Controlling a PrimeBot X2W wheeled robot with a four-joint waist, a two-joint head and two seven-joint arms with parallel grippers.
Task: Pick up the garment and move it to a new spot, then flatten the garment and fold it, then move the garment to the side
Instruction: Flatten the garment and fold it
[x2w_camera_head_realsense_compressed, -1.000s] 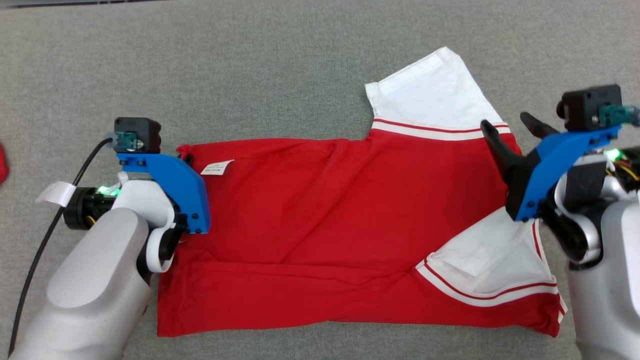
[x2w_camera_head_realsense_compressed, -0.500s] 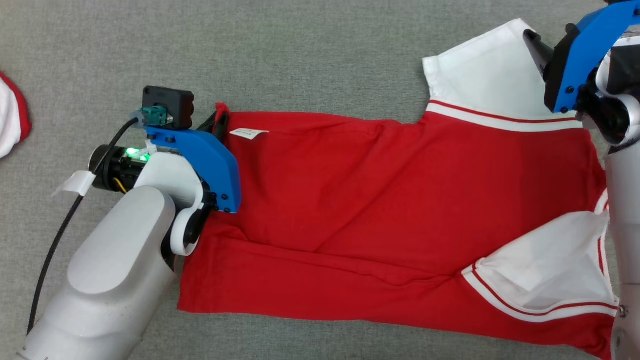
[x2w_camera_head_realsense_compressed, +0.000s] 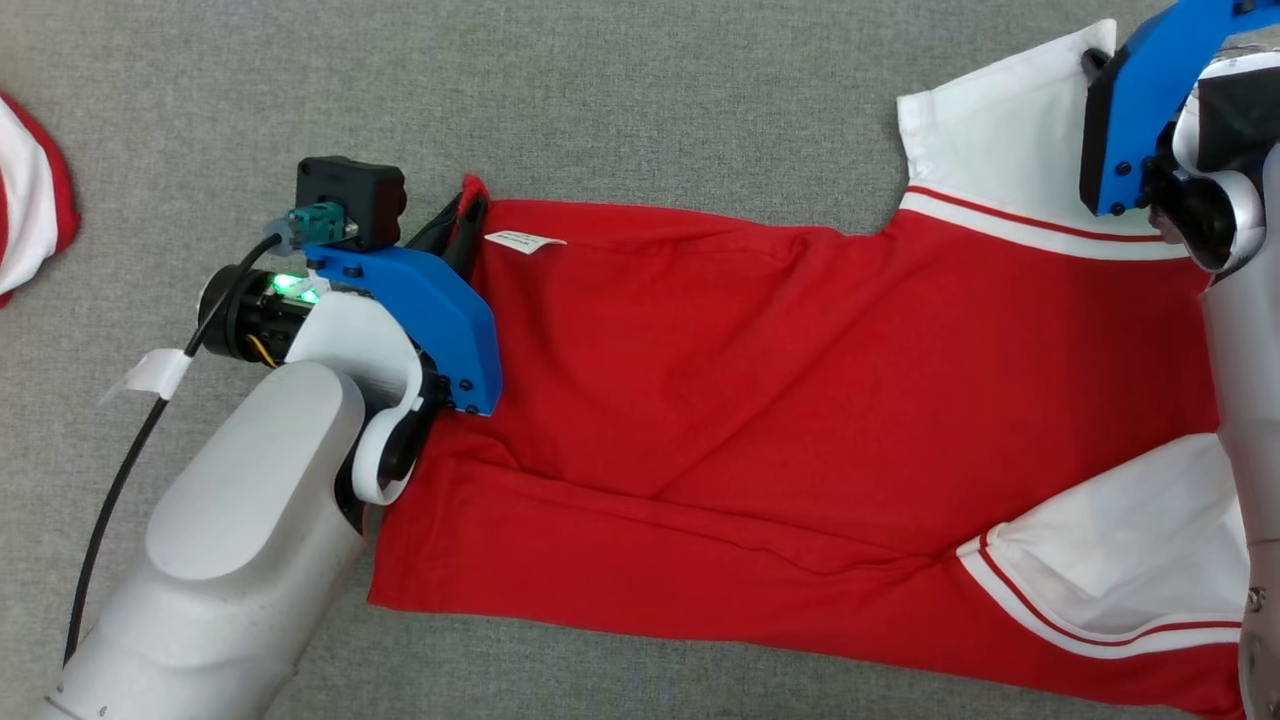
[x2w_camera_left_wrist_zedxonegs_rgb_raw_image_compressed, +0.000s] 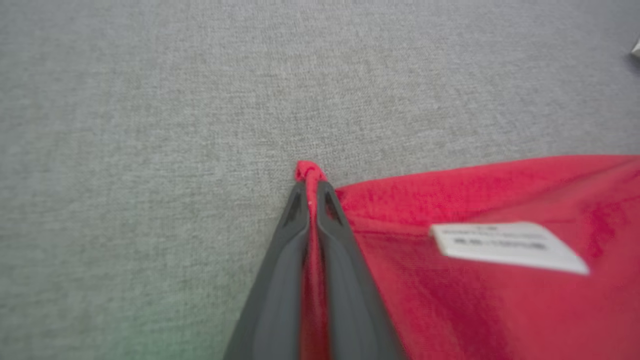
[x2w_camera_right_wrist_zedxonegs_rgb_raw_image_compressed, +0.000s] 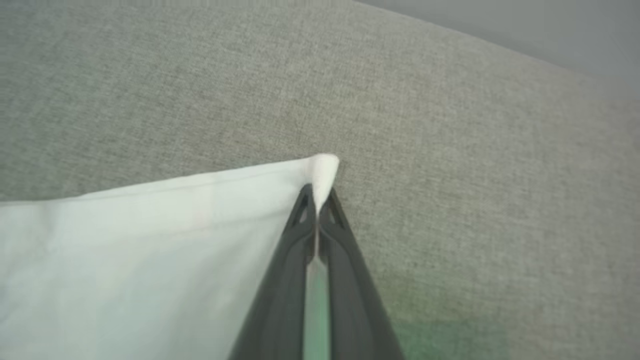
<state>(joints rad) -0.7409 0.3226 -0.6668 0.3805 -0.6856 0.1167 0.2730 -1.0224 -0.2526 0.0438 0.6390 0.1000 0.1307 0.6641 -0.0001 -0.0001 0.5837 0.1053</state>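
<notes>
Jaws on both arms are clamped: my left pair pinches the far left corner of the red garment (x2w_camera_head_realsense_compressed: 780, 400), my right pair the far corner of its white sleeve (x2w_camera_right_wrist_zedxonegs_rgb_raw_image_compressed: 150, 240). The garment lies spread across the grey table (x2w_camera_head_realsense_compressed: 600, 90). Its white tag (x2w_camera_left_wrist_zedxonegs_rgb_raw_image_compressed: 505, 245) carries print too blurred to read. A second ago the right pair stood open. My head view adds another red-and-white cloth (x2w_camera_head_realsense_compressed: 30, 200) at the left edge; the wrist views give both pinches close up.
</notes>
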